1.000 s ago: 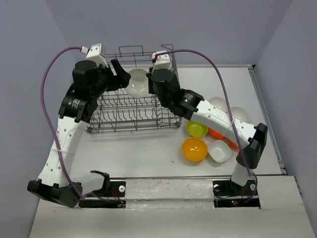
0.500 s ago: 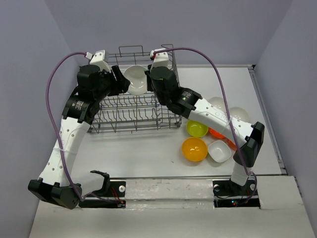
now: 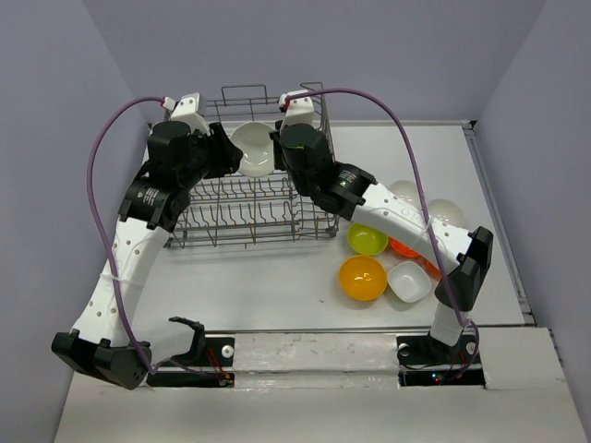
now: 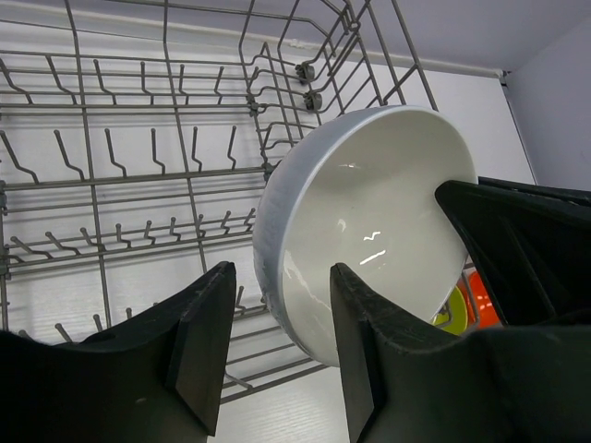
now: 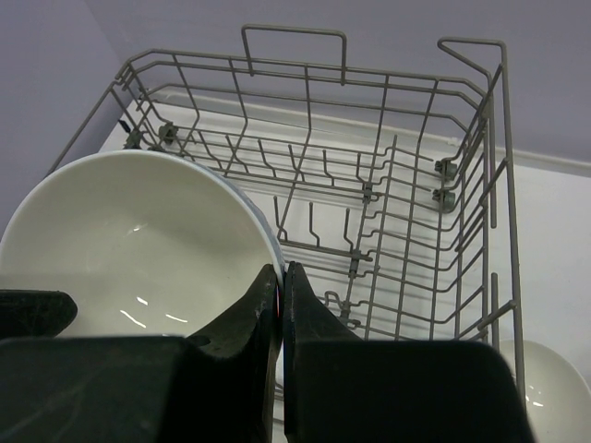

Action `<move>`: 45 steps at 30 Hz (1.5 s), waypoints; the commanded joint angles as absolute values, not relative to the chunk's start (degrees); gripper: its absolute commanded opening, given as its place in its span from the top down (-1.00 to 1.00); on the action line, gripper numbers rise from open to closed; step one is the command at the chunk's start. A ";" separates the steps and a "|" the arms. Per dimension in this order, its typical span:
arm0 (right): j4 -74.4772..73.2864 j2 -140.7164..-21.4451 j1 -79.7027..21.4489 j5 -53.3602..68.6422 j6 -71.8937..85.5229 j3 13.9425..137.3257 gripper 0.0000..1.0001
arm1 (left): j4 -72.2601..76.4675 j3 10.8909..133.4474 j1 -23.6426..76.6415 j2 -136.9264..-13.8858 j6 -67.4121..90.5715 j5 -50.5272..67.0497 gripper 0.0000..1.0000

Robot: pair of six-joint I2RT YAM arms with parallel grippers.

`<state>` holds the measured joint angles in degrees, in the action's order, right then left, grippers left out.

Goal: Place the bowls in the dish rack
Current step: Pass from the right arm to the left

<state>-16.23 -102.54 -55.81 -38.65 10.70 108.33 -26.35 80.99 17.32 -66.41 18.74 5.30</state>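
A white bowl [image 3: 254, 149] hangs tilted over the back of the grey wire dish rack [image 3: 247, 210]. My right gripper [image 3: 277, 148] is shut on its right rim; the right wrist view shows the fingers [image 5: 281, 295] pinching the rim of the bowl [image 5: 129, 249]. My left gripper [image 3: 224, 153] is open at the bowl's left edge. In the left wrist view it [image 4: 282, 355] straddles the rim of the bowl [image 4: 369, 231], one finger inside and one outside, with a gap to the rim. The rack [image 4: 138, 185] holds no bowls where visible.
To the right of the rack on the table lie a lime green bowl [image 3: 367, 240], an orange-yellow bowl [image 3: 362, 278], a squarish white bowl [image 3: 409, 281], a red-orange bowl [image 3: 404, 247] and two white bowls [image 3: 407, 194] [image 3: 447, 212]. The rack's tall wire sides [image 5: 462, 185] stand around the grippers.
The right gripper has held the white bowl in about the same place over the rack. The left gripper has moved in onto the bowl's left rim. Little has moved in the last half second.
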 commanded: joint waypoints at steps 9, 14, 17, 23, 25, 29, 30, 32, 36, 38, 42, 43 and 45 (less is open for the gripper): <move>-8.01 -101.08 -57.57 -39.46 1.24 111.10 0.98 | -26.10 83.58 18.81 -69.26 17.32 3.51 -0.07; -0.02 -96.52 -58.10 -38.85 -5.52 102.77 0.98 | -27.42 84.46 18.81 -69.70 16.79 3.69 -0.06; 3.77 -94.84 -58.62 -38.58 -8.60 100.03 0.98 | -27.77 84.81 18.81 -69.96 16.79 5.09 -0.05; 19.91 -89.93 -59.15 -40.34 -19.41 88.80 0.98 | -28.12 84.82 18.81 -70.31 16.79 6.24 -0.04; 22.31 -89.22 -59.15 -40.17 -20.39 87.46 0.98 | -28.04 84.64 18.81 -70.40 16.61 6.24 -0.04; 27.85 -89.12 -59.15 -39.64 -23.20 86.31 0.98 | -27.95 84.03 18.81 -70.40 16.52 6.85 -0.03; 27.69 -89.47 -59.15 -39.64 -23.38 86.83 0.98 | -27.86 83.85 18.81 -70.40 16.52 6.86 -0.03; 27.51 -90.52 -59.15 -39.11 -23.90 88.59 0.98 | -27.77 83.76 18.81 -70.31 16.61 6.77 -0.03; 27.07 -91.84 -59.15 -37.27 -24.17 90.70 0.98 | -27.77 83.76 18.81 -70.49 16.44 6.85 -0.02; 26.90 -92.37 -59.15 -36.04 -24.34 91.32 0.99 | -27.95 83.85 18.81 -70.49 16.35 6.94 -0.02; 26.72 -93.52 -59.77 -33.76 -25.05 92.37 0.98 | -27.77 84.11 18.81 -70.58 16.26 6.94 -0.02; 26.89 -93.60 -59.77 -33.49 -25.31 92.37 0.98 | -27.86 84.20 18.81 -70.66 16.26 6.86 -0.02; 27.07 -94.30 -60.99 -33.13 -25.92 92.55 0.98 | -28.04 84.55 18.81 -70.93 16.09 6.86 -0.01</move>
<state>18.13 -94.26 -58.89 -35.62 -24.97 88.23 -28.56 82.54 18.90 -70.50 17.21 6.22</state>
